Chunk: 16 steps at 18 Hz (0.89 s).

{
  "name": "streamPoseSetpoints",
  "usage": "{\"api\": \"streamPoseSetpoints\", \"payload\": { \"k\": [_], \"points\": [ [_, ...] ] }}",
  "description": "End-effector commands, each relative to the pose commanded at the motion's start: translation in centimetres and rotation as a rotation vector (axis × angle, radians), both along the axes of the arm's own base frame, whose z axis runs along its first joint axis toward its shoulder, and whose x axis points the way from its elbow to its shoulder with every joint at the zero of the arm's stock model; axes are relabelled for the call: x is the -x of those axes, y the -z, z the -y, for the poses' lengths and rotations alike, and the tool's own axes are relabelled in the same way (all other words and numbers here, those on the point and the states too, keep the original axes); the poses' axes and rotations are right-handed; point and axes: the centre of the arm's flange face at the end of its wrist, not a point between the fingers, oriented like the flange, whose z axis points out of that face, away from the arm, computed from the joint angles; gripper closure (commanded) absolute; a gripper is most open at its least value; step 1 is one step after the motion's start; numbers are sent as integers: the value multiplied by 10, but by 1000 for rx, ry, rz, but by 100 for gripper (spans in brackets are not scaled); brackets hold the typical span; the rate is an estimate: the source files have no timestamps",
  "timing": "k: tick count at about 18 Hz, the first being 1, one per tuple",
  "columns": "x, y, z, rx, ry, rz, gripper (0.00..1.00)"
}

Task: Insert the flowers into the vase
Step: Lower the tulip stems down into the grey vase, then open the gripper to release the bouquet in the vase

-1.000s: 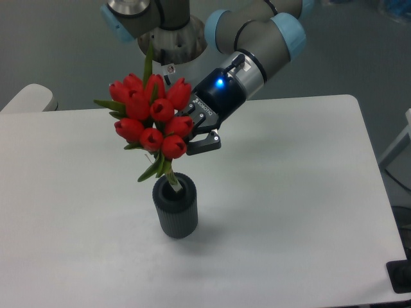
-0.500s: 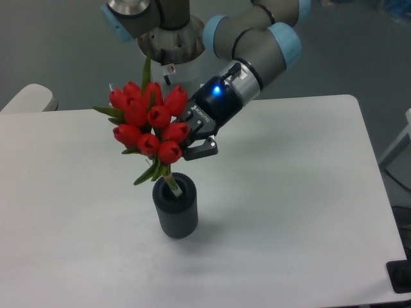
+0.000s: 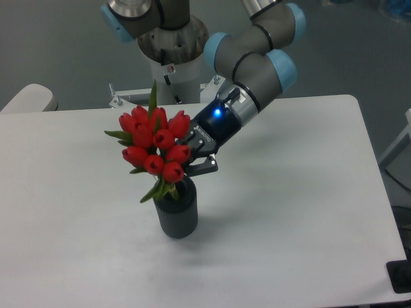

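The flowers [image 3: 154, 142] are a tight bunch of red tulip buds with green leaves, leaning left above the vase [image 3: 175, 212]. Their stems go down into the vase's mouth. The vase is a small dark grey ribbed cylinder standing upright on the white table [image 3: 289, 192]. My gripper [image 3: 191, 163] comes in from the upper right and is shut on the flowers just below the buds, right above the vase's rim. The stems are hidden by the buds and the vase.
The arm's base [image 3: 170, 48] stands at the table's back edge. A pale rounded object [image 3: 29, 97] lies off the table's back left corner. A dark object [image 3: 401, 276] sits at the lower right past the table's edge.
The gripper has lowered with the flowers. The bunch has come down and the stems have gone deeper into the vase, with the lowest buds now near the rim.
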Motion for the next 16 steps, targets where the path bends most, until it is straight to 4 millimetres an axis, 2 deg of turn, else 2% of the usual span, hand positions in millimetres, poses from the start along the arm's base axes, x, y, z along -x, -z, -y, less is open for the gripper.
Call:
{"api": "streamPoseSetpoints", "payload": {
  "k": [6,13,16],
  "points": [
    [-4,17,6,15,-6,25,78],
    [0,39,5,34,-5,59,77],
    [4,44,5,38,-10,67,68]
  ]
}}
